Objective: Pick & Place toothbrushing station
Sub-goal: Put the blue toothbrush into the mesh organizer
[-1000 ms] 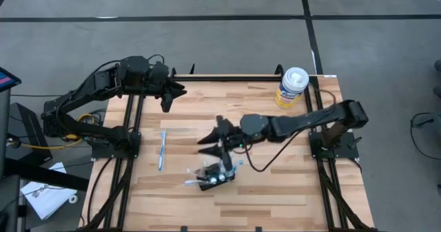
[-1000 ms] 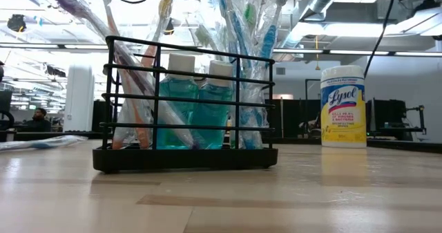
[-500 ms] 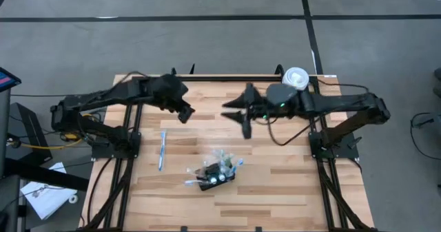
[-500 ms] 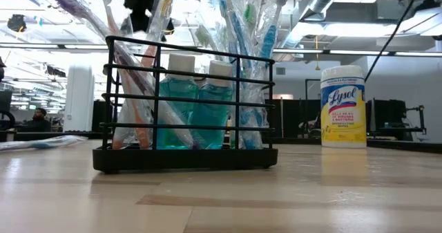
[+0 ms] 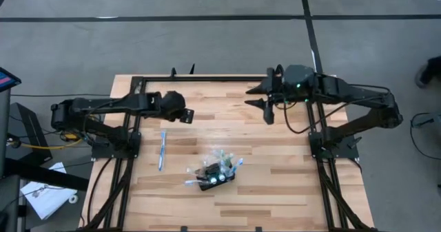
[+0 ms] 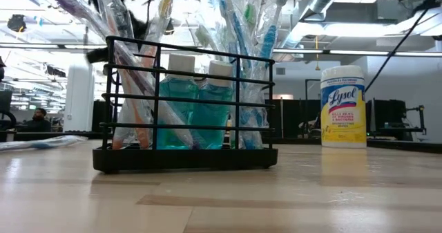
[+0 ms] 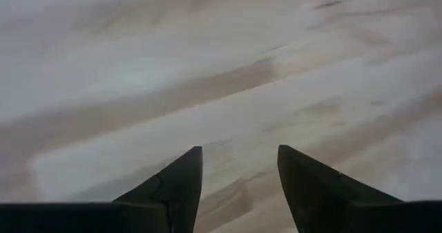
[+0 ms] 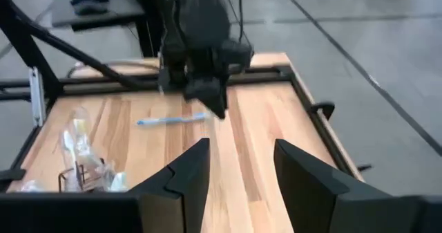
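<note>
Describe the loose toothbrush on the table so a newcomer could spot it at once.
On the wooden table, look toward its left side, beside the left rail. A lone blue toothbrush lies flat there, apart from the black rack nearer the middle. Unlike the wrapped brushes standing in the rack, it lies by itself on bare wood.

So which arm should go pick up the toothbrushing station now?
Probably left. The left pincer hangs open over the table, a little nearer the toothbrushing station than the right pincer, open up by the far edge.

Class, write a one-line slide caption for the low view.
Black wire toothbrushing station holding wrapped toothbrushes and two teal bottles on the wooden table, wipes canister behind.
</note>
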`<state>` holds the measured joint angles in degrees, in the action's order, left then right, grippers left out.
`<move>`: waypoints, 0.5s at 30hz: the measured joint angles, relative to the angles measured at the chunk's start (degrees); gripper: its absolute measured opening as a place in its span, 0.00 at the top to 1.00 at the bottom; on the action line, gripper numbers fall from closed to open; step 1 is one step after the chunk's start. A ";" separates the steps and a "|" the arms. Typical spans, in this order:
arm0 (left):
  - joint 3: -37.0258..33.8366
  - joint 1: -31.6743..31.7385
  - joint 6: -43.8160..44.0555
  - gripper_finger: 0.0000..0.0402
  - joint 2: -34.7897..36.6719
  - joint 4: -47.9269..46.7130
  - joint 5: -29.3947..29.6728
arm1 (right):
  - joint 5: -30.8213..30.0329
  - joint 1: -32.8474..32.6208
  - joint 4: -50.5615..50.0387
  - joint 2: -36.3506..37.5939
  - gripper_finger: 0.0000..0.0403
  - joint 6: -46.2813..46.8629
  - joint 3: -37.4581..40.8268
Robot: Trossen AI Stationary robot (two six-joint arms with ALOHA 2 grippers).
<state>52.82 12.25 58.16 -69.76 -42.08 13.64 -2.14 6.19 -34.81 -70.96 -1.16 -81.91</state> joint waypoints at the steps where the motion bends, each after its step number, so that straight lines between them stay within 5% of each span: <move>1: -0.82 0.07 2.39 0.54 -0.01 -1.40 0.02 | 1.16 0.71 0.29 0.43 0.62 -0.75 -0.01; 15: -7.35 -1.38 17.30 0.54 0.00 -10.12 -4.65 | 15.97 10.17 -2.30 2.77 0.61 -4.24 -0.07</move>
<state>45.47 10.87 75.47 -69.76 -52.19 8.99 13.83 16.36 -37.10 -68.18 -5.40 -81.97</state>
